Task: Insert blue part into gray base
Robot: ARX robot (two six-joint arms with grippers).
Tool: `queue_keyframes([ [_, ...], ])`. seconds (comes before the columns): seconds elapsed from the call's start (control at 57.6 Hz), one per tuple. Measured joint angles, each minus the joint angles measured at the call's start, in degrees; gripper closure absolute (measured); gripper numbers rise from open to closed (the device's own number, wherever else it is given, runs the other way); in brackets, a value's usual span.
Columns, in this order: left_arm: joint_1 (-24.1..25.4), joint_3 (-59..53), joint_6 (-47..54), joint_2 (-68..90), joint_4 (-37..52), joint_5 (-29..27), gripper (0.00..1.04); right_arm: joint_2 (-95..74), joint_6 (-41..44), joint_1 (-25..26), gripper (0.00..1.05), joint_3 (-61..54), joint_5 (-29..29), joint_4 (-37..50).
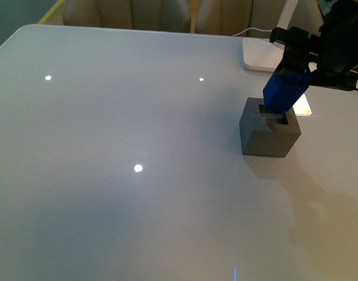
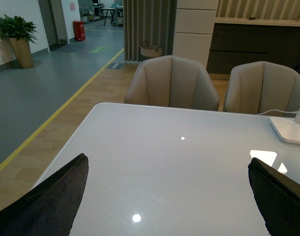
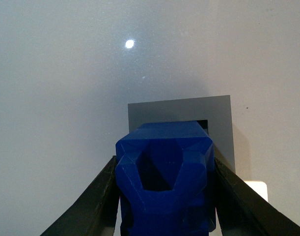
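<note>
The gray base (image 1: 269,132) stands on the white table at the right, its square hole facing up. My right gripper (image 1: 295,63) is shut on the blue part (image 1: 286,89) and holds it tilted, its lower end at the hole's mouth. In the right wrist view the blue part (image 3: 164,177) fills the space between the black fingers (image 3: 98,196), its looped handle toward the camera, with the gray base (image 3: 179,112) just beyond it. My left gripper (image 2: 167,196) is open and empty over bare table; it does not show in the front view.
A flat white lamp base (image 1: 262,54) with a cable sits behind the gray base, at the table's far right edge. A bright patch of light (image 1: 302,105) lies beside the base. Two beige chairs (image 2: 172,83) stand behind the table's far edge.
</note>
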State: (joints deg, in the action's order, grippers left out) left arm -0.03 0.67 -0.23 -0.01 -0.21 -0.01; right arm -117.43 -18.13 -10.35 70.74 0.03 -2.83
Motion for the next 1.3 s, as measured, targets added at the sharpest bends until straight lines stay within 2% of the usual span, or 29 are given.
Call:
queue_keyframes([
  [0.833,0.0,0.0,0.0,0.0,0.0,0.0,0.07,-2.4,-0.1,0.5,0.59,0.3,0.9,-1.0],
  [1.007,0.0,0.0,0.0,0.0,0.0,0.0,0.07,-3.6,-0.7,0.7,0.32,0.0,0.5,-0.7],
  [1.076,0.0,0.0,0.0,0.0,0.0,0.0,0.07,-3.4,-1.5,1.2,0.17,-1.0,0.3,0.8],
  [1.145,0.0,0.0,0.0,0.0,0.0,0.0,0.07,-2.2,-1.8,1.5,0.08,-2.4,0.0,2.2],
  [1.302,0.0,0.0,0.0,0.0,0.0,0.0,0.07,4.6,-1.6,1.5,0.09,-7.6,0.3,5.7],
])
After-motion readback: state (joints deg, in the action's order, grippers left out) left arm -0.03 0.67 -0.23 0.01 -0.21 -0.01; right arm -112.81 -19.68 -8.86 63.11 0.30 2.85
